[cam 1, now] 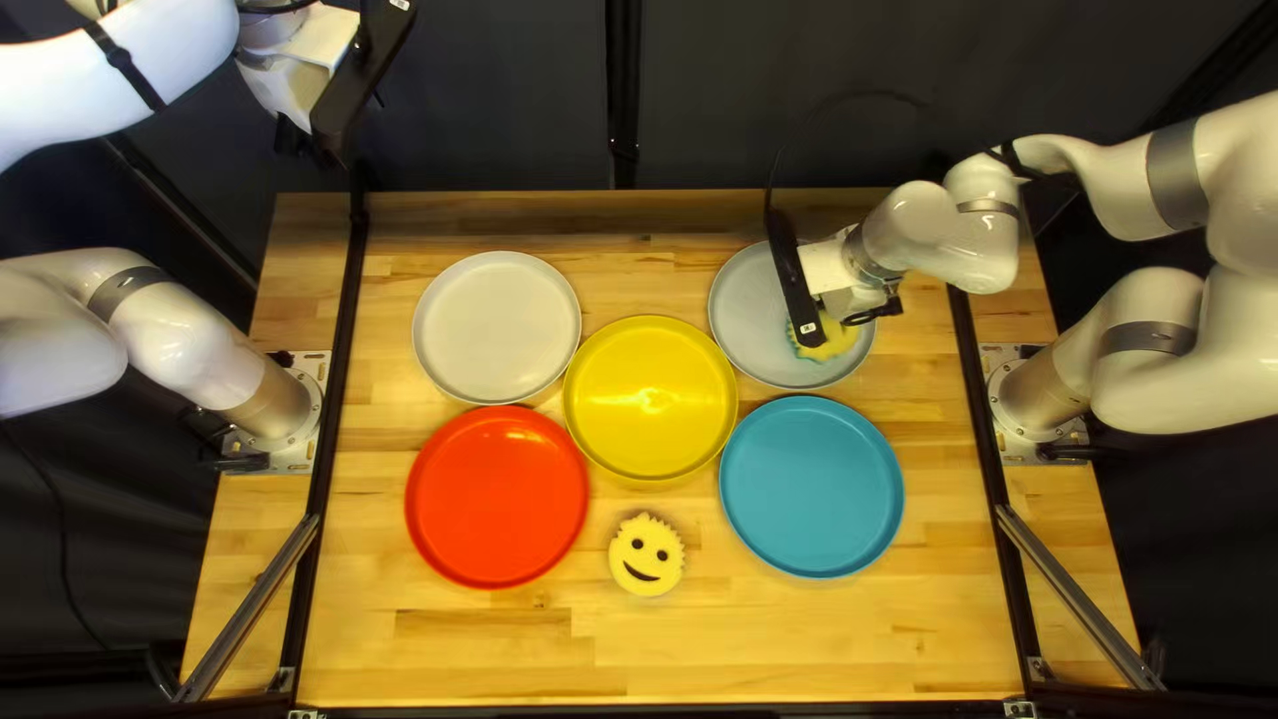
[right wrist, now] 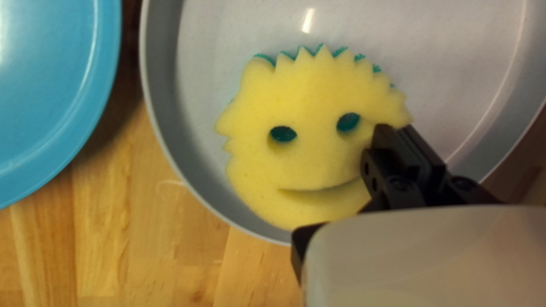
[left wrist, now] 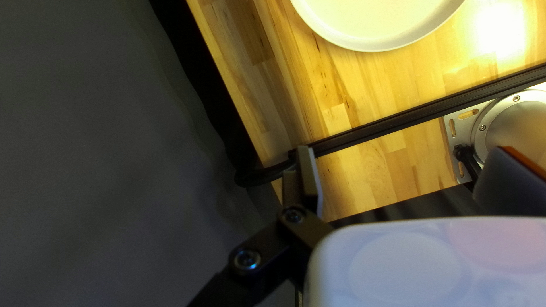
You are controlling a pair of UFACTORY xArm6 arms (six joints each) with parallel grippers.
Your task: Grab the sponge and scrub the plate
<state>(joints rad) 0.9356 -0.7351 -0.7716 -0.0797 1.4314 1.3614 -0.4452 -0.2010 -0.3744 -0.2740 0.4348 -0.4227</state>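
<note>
Yellow foam sponge (right wrist: pixel 307 96), green-backed, one: cut as a smiling face with jagged hair, it lay within the grey plate (cam 1: pixel 752 320) near the far right of the desk (cam 1: pixel 533 663), toward the plate's near rim. The jaws of the right gripper (cam 1: pixel 832 273) were clenched on its edge, beside the mouth. Left gripper (cam 1: pixel 320 37), one: raised beyond the desk's far left corner, jaws released and well apart, nothing between them. White plate (cam 1: pixel 497 326), one: at the far left. Yellow plate (cam 1: pixel 651 400), one: at the middle, between the white and grey plates and set nearer. Red plate (cam 1: pixel 497 495), one: nearer than the white. Blue plate (cam 1: pixel 812 486), one: nearer than the grey. Second smiling sponge (cam 1: pixel 647 555), yellow, one: on bare wood, between the red and blue plates and nearer than the yellow. Dark curtain (cam 1: pixel 506 93): behind the far edge.
</note>
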